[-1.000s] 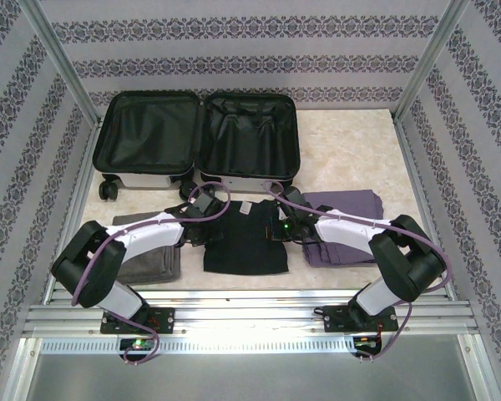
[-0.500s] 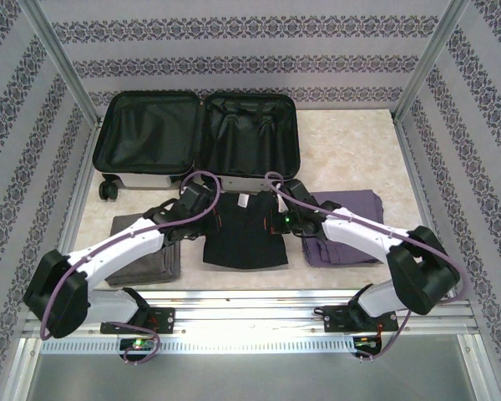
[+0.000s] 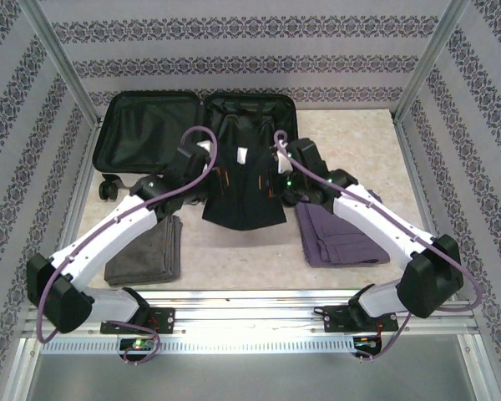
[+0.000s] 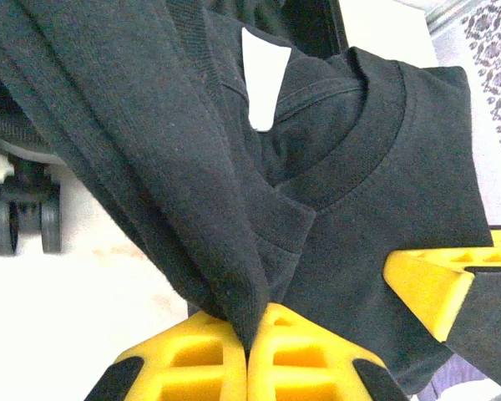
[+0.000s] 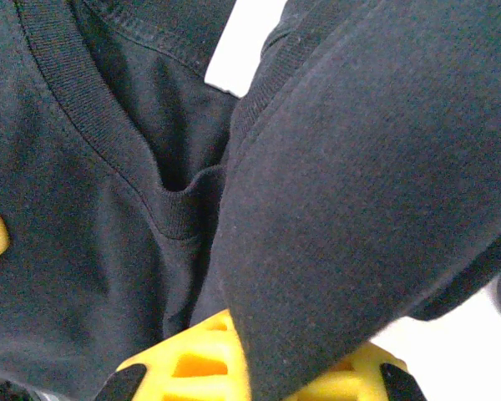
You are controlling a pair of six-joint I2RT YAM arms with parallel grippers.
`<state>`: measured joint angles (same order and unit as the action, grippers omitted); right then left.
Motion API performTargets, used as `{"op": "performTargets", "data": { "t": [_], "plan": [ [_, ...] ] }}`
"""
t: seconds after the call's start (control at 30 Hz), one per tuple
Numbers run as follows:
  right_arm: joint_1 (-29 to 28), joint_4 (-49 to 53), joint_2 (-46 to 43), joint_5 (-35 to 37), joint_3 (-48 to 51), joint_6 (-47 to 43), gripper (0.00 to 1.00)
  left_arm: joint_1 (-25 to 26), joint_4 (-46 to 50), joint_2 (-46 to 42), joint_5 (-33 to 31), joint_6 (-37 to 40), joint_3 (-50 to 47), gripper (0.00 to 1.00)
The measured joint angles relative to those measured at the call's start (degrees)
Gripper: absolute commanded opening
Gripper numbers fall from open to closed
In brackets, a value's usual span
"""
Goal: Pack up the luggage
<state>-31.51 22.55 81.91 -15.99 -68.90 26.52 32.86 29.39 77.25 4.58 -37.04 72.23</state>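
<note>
luggage (image 3: 146, 134) sits at the far left of the worktop (image 3: 351, 150), opened flat, both halves showing black lining, wheels toward the arms. One caster (image 4: 21, 225) shows at the left edge of the left wrist view.

left gripper (image 3: 210, 174) (image 4: 249, 326) - jaws closed on a fold of the black T-shirt (image 3: 244, 200) (image 4: 376, 184) (image 5: 359, 167) at its left shoulder; fabric is pinched right between the yellow fingers (image 4: 192, 359).

right gripper (image 3: 275, 180) (image 5: 234, 334) - jaws closed on the same shirt at the other shoulder; cloth drapes over the yellow fingers (image 5: 192, 359) and hides part of them.

The shirt hangs spread between the two arms. Its collar end, with white neck label (image 3: 242, 154) (image 4: 263, 75) (image 5: 242, 50), is over the luggage's right half; the hem end is over the worktop in front of the case. Can't tell if the hem touches the surface.

Grey folded cloth (image 3: 146, 251) lies on the worktop near left, under the left arm. Purple folded cloth (image 3: 342, 234) lies near right, partly under the right arm. Both are apart from the shirt.
</note>
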Motion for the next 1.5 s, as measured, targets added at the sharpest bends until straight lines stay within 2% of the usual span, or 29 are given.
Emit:
{"op": "performTargets", "data": {
  "t": [0.17,0.4,0.67,0.7,0.77,0.8,0.83,0.9,1.0,1.1,1.33,1.5],
  "plan": [
    [4.5,0.0,7.0,-2.4,-8.8,-0.3,0.0,-4.9,-0.1,8.8,1.8,4.5,10.1,0.0],
    [9.7,0.8,21.1,-4.5,-24.3,-1.4,0.0,-11.4,-3.1,21.7,6.4,8.8,22.8,0.0],
    [14.4,3.4,36.3,-5.8,-42.3,-1.5,0.0,-15.8,-7.2,36.6,10.4,12.4,36.0,0.0],
    [14.8,4.2,38.4,-5.8,-44.5,-1.5,0.0,-16.1,-7.4,38.9,10.8,12.5,37.6,0.07],
    [15.5,6.3,42.5,-5.8,-48.8,-1.6,0.21,-16.9,-7.5,42.9,12.1,12.7,40.2,0.55],
    [15.8,7.8,45.1,-5.8,-51.8,-1.9,0.33,-17.3,-7.5,45.0,13.0,12.5,41.6,0.67],
    [16.0,9.3,47.8,-6.0,-55.0,-2.3,0.42,-17.8,-7.6,47.0,14.1,12.2,42.9,0.7],
    [16.6,11.8,52.9,-6.2,-61.3,-3.0,0.55,-19.1,-7.3,50.4,16.4,10.9,45.6,0.74],
    [17.6,15.2,58.7,-6.6,-68.4,-3.6,0.62,-21.4,-7.3,53.1,18.8,8.4,46.6,0.82],
    [18.7,17.1,59.9,-7.1,-69.4,-3.8,0.66,-23.3,-8.1,52.7,19.2,7.2,45.4,0.86],
    [20.9,17.0,56.8,-7.0,-65.4,-4.2,0.66,-24.0,-11.4,46.6,18.3,7.0,38.7,0.88],
    [20.9,15.7,50.2,-6.8,-56.3,-5.6,0.66,-23.9,-13.6,41.7,17.9,7.0,34.6,0.89]
  ]
}}
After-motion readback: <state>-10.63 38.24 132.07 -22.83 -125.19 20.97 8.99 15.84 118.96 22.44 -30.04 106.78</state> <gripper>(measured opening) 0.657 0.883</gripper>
